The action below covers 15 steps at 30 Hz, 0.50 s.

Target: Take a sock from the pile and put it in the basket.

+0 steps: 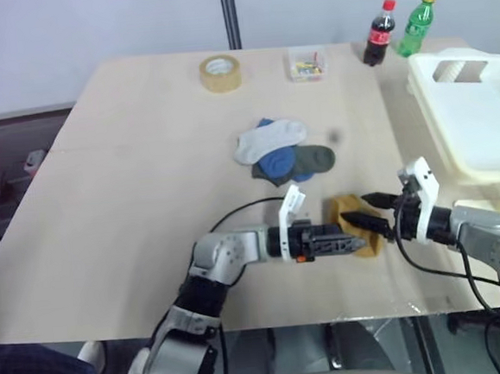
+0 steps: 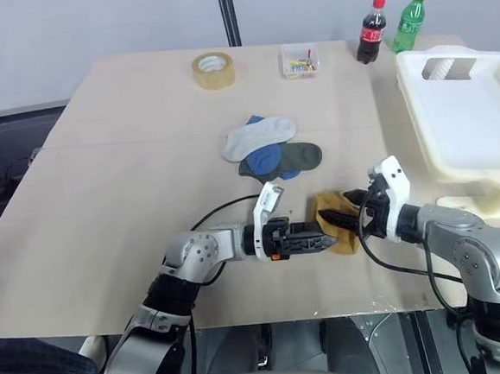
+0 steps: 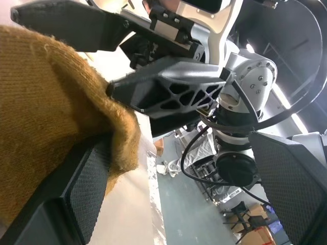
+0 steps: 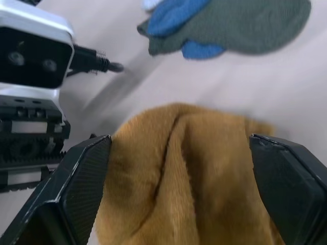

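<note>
Socks make up a small pile (image 1: 282, 150) near the middle of the light wooden bench (image 1: 139, 204): a white one on top, a blue one beneath it and a dark green one at the side toward the basket, all overlapping. One mustard-yellow knitted sock (image 1: 357, 222) lies apart from that heap, nearer the robot, bunched up on the bench surface.

Both arms meet at this yellow sock. The left gripper (image 1: 351, 243) reaches in level from the robot's left, its black fingers spread wide, with one finger lying against the sock's near edge in the left wrist view. The right gripper (image 1: 375, 212) comes from the opposite side, pointing toward the left one, its fingers also spread wide; in the right wrist view they stand on either side of the sock's bulk without pressing it. Neither gripper is clenched on the fabric.

The large white plastic rectangular basket (image 1: 479, 126) with a cut-out handle slot sits at the bench's right edge, well apart from the yellow sock. Along the far edge stand a roll of brown packing tape (image 1: 220, 73), a small clear box of coloured bits (image 1: 307, 64), a dark cola bottle with a red cap (image 1: 379, 32) and a green bottle with a yellow cap (image 1: 416, 23).
</note>
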{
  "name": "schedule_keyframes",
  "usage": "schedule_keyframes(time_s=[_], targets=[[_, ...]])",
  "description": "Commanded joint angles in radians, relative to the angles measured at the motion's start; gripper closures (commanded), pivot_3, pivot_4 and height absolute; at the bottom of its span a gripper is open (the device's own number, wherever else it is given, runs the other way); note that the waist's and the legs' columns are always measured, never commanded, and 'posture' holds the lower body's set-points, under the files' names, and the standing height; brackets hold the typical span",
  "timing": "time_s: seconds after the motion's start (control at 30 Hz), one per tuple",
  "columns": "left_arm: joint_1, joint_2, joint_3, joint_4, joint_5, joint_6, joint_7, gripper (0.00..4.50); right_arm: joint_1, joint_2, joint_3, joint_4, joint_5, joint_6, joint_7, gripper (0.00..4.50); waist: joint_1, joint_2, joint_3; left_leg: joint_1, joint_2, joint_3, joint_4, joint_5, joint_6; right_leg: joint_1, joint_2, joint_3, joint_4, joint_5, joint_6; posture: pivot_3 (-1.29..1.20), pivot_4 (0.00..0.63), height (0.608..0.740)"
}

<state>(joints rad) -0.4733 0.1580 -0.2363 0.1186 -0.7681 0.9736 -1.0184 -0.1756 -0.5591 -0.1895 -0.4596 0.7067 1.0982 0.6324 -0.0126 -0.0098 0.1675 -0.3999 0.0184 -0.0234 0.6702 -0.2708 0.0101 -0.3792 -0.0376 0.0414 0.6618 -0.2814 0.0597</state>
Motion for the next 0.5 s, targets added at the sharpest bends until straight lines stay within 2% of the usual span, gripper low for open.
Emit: schedule_keyframes(time_s=[0.03, 0.23, 0.5], targets=[[-0.006, -0.004, 0.001, -0.019, -0.001, -0.006, -0.020, 0.00, 0.003, -0.026, -0.005, -0.026, 0.024, 0.010, -0.004, 0.03, 0.000, 0.000, 0.000, 0.000, 0.000, 0.000, 0.000, 0.000, 0.000, 0.000, 0.000, 0.000, 0.000, 0.000, 0.000, 0.00, 0.150, 0.740], [0.000, 0.003, 0.007, -0.026, 0.001, -0.008, -0.023, 0.00, 0.009, -0.049, 0.037, 0.036, -0.014, 0.022, -0.035, 0.03, 0.000, 0.000, 0.000, 0.000, 0.000, 0.000, 0.000, 0.000, 0.000, 0.000, 0.000, 0.000, -0.001, 0.000, 0.000, 0.00, 0.150, 0.740], [0.021, 0.019, 0.020, -0.063, -0.006, 0.004, -0.024, 0.00, -0.019, -0.074, 0.113, 0.090, -0.123, -0.093, -0.045, 0.03, -0.001, 0.000, 0.000, 0.000, 0.000, 0.000, 0.000, 0.000, 0.000, 0.000, 0.000, 0.000, 0.000, 0.000, 0.000, 0.00, 0.150, 0.740]])
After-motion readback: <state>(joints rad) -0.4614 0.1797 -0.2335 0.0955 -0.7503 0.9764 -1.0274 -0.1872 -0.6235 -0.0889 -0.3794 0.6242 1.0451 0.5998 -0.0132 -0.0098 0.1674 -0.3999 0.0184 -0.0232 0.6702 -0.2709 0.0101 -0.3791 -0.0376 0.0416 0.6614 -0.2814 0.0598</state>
